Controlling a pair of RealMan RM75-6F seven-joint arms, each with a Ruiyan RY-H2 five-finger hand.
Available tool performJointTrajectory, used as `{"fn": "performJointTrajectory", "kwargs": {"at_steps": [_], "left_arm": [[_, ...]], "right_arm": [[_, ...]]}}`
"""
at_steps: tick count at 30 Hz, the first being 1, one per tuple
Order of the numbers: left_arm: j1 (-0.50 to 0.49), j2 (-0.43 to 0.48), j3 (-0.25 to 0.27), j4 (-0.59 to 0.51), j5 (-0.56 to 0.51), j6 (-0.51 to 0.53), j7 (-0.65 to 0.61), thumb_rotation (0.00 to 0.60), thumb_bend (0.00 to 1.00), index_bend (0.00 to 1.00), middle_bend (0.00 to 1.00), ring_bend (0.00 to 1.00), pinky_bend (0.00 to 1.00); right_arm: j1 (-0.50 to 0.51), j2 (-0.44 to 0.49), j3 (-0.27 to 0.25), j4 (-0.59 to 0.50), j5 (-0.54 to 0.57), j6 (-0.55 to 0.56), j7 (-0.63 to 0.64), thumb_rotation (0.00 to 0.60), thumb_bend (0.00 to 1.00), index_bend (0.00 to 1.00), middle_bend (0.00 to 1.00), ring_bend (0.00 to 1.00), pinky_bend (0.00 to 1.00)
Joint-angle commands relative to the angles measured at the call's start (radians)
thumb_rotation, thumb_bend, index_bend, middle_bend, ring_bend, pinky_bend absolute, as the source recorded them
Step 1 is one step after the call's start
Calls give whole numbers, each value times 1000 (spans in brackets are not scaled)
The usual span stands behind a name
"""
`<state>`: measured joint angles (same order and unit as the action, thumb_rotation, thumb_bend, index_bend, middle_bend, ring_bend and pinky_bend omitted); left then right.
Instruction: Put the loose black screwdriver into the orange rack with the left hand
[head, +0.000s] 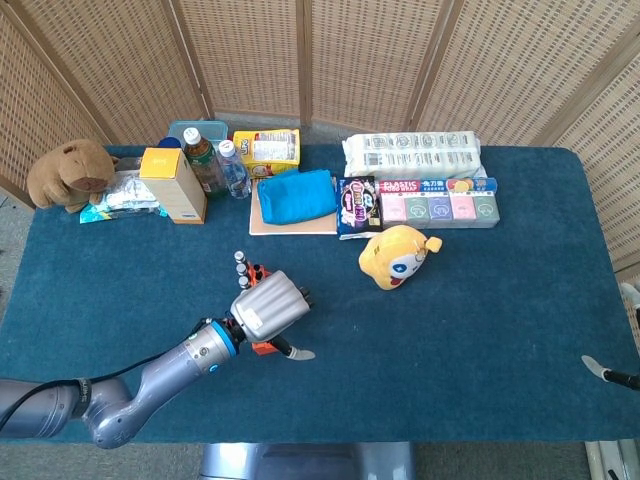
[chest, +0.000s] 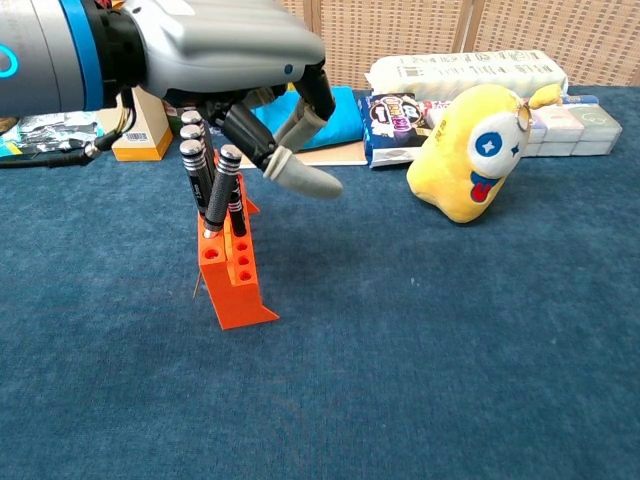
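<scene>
- The left hand (chest: 262, 110) hovers over the orange rack (chest: 234, 276), its fingers (chest: 305, 180) apart and holding nothing.
- The black screwdriver (chest: 220, 190) leans tilted in a front hole of the rack, apparently placed but not fully upright.
- More screwdrivers stand in the row behind it.
- The right hand (head: 603, 372) barely shows at the table's edge; its state cannot be told.

Rack (chest: 235, 280) stands on the table (head: 480, 300) left of centre, screwdrivers (chest: 192, 170) upright in it, one screwdriver (chest: 222, 185) tilted in a front slot. Left hand (chest: 225, 70) hangs directly above the rack. Plush toy (head: 397, 255) lies at 3 o'clock from the rack. Pouch (head: 296, 196) sits at 12 o'clock, on a board. Carton (head: 173, 184) and bottles (head: 230, 168) at 11 o'clock; capybara (head: 70, 172) at 10 o'clock, far edge.
</scene>
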<state>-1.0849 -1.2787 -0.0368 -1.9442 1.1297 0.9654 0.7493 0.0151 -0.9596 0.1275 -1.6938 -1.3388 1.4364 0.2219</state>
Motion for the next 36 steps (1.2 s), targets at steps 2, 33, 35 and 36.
{"fn": "performJointTrajectory", "kwargs": {"at_steps": [2,33,35,36], "left_arm": [[3,-4,-3,-2,4,-1,4,0,112,613,548,803,990],[59,51,10,-70,15,15,36,3,123,613,548,803,990],[63,55,8,-74,8,17,36,0,122,613,548,803,990],[64,57,7,-75,7,17,35,0,122,613,548,803,990]], "right_arm": [[0,0,0,-1,0,1,0,600,89,73,30,2,0],[-2,3,1,-1,-4,5,4,600,89,70,31,2,0],[-2,2,1,-1,-3,6,3,600,89,70,31,2,0],[-2,2,1,-2,-3,6,3,600,88,70,31,2,0]]}}
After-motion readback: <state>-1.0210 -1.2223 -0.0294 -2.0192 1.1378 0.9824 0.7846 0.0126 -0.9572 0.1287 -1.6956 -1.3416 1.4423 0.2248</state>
